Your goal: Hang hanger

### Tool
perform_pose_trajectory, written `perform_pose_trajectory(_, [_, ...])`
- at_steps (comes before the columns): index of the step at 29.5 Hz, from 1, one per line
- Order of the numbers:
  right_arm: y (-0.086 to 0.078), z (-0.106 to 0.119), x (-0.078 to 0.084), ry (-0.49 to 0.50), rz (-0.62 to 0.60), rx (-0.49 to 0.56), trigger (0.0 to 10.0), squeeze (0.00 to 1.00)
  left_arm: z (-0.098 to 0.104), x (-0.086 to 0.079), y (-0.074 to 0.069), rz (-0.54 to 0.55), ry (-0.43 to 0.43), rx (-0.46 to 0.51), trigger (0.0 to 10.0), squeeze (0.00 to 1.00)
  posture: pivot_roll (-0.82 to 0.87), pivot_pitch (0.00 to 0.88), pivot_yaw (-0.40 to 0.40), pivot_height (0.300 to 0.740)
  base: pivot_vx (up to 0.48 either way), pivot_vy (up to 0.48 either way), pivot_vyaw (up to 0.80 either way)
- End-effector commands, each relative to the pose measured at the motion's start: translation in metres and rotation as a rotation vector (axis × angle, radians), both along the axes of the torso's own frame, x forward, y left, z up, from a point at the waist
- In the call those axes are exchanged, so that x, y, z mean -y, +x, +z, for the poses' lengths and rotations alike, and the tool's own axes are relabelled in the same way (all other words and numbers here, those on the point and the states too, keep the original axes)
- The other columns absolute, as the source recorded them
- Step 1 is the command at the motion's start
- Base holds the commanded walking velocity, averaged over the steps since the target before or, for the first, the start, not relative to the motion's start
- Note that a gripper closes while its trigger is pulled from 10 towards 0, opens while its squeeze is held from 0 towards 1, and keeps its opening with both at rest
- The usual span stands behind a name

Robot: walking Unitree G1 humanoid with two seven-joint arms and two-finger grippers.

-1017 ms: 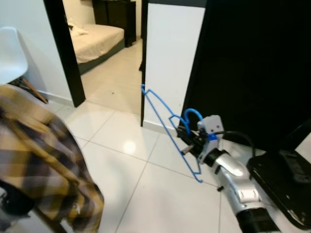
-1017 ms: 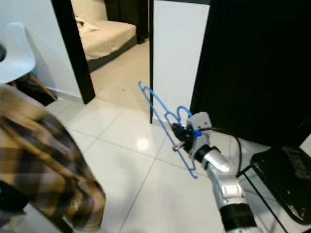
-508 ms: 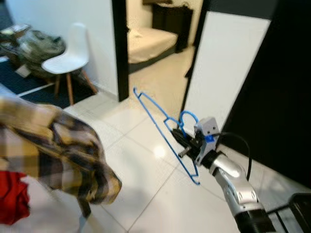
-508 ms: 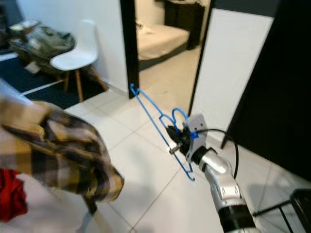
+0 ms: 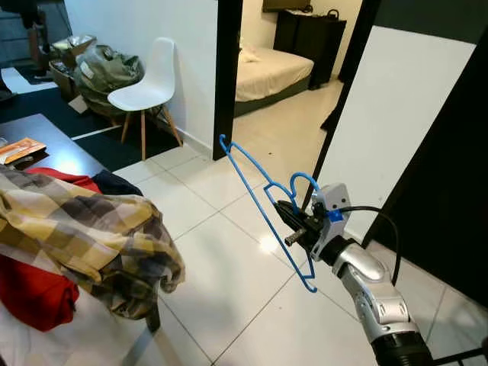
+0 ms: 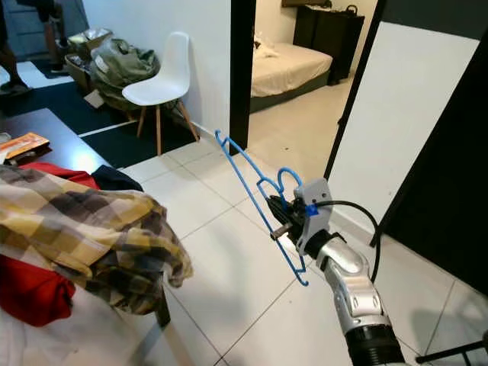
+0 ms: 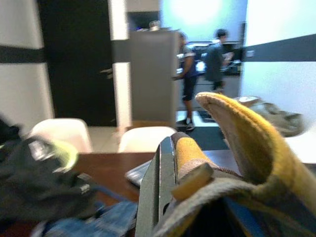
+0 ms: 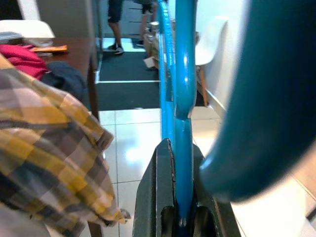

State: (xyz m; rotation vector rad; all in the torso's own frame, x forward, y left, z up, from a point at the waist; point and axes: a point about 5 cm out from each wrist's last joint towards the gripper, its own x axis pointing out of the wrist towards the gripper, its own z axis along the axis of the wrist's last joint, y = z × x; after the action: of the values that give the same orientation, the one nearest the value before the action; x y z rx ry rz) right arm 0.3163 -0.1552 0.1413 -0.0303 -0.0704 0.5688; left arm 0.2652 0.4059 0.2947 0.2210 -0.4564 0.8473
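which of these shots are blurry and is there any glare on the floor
Left eye view: sharp, with a bright glare patch on the white floor tiles just left of the right pincer holding the blue hanger. Left wrist view: soft throughout, the yellow shirt close up and out of focus. Right wrist view: the hanger fills the foreground as a blur; the plaid shirt behind is soft.

I see the blue wire hanger (image 5: 263,204) held up in the air over the white tiled floor, gripped near its neck by my right gripper (image 5: 292,221), whose black fingers are clamped on the wire. It sits tilted, one shoulder end pointing up toward the doorway, the other down at the floor, hook curling beside the gripper.
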Motion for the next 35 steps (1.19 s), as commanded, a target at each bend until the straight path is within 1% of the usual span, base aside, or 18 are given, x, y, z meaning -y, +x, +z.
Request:
perform_pose_trajectory(1, [0.0, 0.0, 0.006, 0.014, -0.03, -0.011, 10.0, 0.0, -0.006, 0.005, 0.015, -0.043, -0.038, -0.023, 10.0, 0.0, -0.04, 0.0, -0.061, 0.74, 0.0, 0.0, 0.0])
perform_pose_trajectory(3, [-0.001, 0.0, 0.007, 0.011, -0.038, -0.013, 10.0, 0.0, -0.004, 0.013, 0.026, -0.112, -0.06, -0.017, 10.0, 0.0, -0.05, 0.0, -0.056, 0.74, 0.0, 0.0, 0.0])
perform_pose_trajectory(4, [-0.001, 0.0, 0.009, 0.015, -0.048, -0.012, 10.0, 0.0, 0.004, 0.031, 0.04, -0.247, -0.057, 0.008, 10.0, 0.0, -0.05, 0.0, -0.054, 0.74, 0.0, 0.0, 0.0])
perform_pose_trajectory(5, [-0.001, 0.0, 0.009, 0.015, -0.048, -0.012, 10.0, 0.0, 0.004, 0.031, 0.04, -0.247, -0.057, 0.008, 10.0, 0.0, -0.05, 0.0, -0.054, 0.74, 0.0, 0.0, 0.0])
perform_pose_trajectory(7, [-0.001, 0.001, 0.012, 0.027, -0.066, -0.01, 10.0, 0.0, 0.045, 0.081, 0.056, -0.55, 0.063, 0.121, 10.0, 0.0, -0.05, 0.0, -0.051, 0.74, 0.0, 0.0, 0.0])
perform_pose_trajectory(8, [-0.001, 0.001, 0.012, 0.027, -0.066, -0.01, 10.0, 0.0, 0.045, 0.081, 0.056, -0.55, 0.063, 0.121, 10.0, 0.0, -0.05, 0.0, -0.051, 0.74, 0.0, 0.0, 0.0])
perform_pose_trajectory(9, [-0.001, 0.001, 0.012, 0.029, -0.069, -0.01, 10.0, 0.0, 0.058, 0.097, 0.056, -0.625, 0.115, 0.157, 10.0, 0.0, -0.05, 0.0, -0.05, 0.74, 0.0, 0.0, 0.0])
perform_pose_trajectory(11, [-0.001, 0.001, 0.012, 0.029, -0.069, -0.01, 10.0, 0.0, 0.058, 0.097, 0.056, -0.625, 0.115, 0.157, 10.0, 0.0, -0.05, 0.0, -0.05, 0.74, 0.0, 0.0, 0.0])
perform_pose_trajectory(12, [-0.001, 0.001, 0.012, 0.031, -0.07, -0.01, 10.0, 0.0, 0.08, 0.109, 0.053, -0.672, 0.181, 0.215, 10.0, 0.0, -0.05, 0.0, -0.046, 0.74, 0.48, 0.0, 0.0])
perform_pose_trajectory(14, [-0.001, 0.001, 0.012, 0.031, -0.07, -0.01, 10.0, 0.0, 0.08, 0.109, 0.053, -0.672, 0.181, 0.215, 10.0, 0.0, -0.05, 0.0, -0.046, 0.74, 0.48, 0.0, 0.0])
perform_pose_trajectory(15, [-0.001, 0.002, 0.012, 0.035, -0.069, -0.007, 10.0, 0.0, 0.101, 0.114, 0.047, -0.677, 0.227, 0.272, 10.0, 0.0, -0.05, 0.0, -0.042, 0.74, 0.48, 0.0, 0.0])
perform_pose_trajectory(16, [-0.001, 0.002, 0.012, 0.035, -0.069, -0.007, 10.0, 0.0, 0.101, 0.114, 0.047, -0.677, 0.227, 0.272, 10.0, 0.0, -0.05, 0.0, -0.042, 0.74, 0.48, 0.0, 0.0])
perform_pose_trajectory(18, [-0.007, 0.002, 0.007, 0.015, -0.025, 0.011, 10.0, 0.0, 0.131, 0.105, 0.031, -0.61, 0.27, 0.366, 10.0, 0.0, -0.04, 0.0, -0.04, 0.74, 0.48, 0.0, 0.72])
perform_pose_trajectory(21, [-0.009, 0.001, 0.004, 0.009, -0.008, 0.015, 10.0, 0.0, 0.136, 0.098, 0.025, -0.582, 0.274, 0.383, 10.0, 0.0, -0.04, 0.0, -0.04, 0.74, 0.48, 0.0, 0.74])
perform_pose_trajectory(25, [-0.011, 0.0, -0.002, 0.006, 0.024, 0.016, 10.0, 0.0, 0.14, 0.065, 0.004, -0.429, 0.307, 0.356, 10.0, 0.0, -0.03, 0.0, -0.042, 0.74, 0.48, 0.0, 0.74])
perform_pose_trajectory(28, [-0.011, 0.001, -0.003, 0.002, 0.027, 0.016, 10.0, 0.0, 0.141, 0.058, -0.002, -0.392, 0.302, 0.357, 10.0, 0.0, -0.03, 0.0, -0.042, 0.74, 0.48, 0.0, 0.74])
perform_pose_trajectory(32, [-0.012, -0.001, -0.002, -0.006, 0.031, 0.012, 10.0, 0.0, 0.138, 0.03, -0.024, -0.228, 0.26, 0.347, 10.0, 0.0, -0.03, 0.0, -0.045, 0.74, 0.48, 0.0, 0.75])
perform_pose_trajectory(35, [-0.012, -0.002, -0.002, -0.017, 0.039, 0.003, 10.0, 0.0, 0.114, 0.011, -0.029, -0.14, 0.178, 0.278, 10.0, 0.0, -0.02, 0.0, -0.046, 0.74, 0.48, 0.0, 0.75])
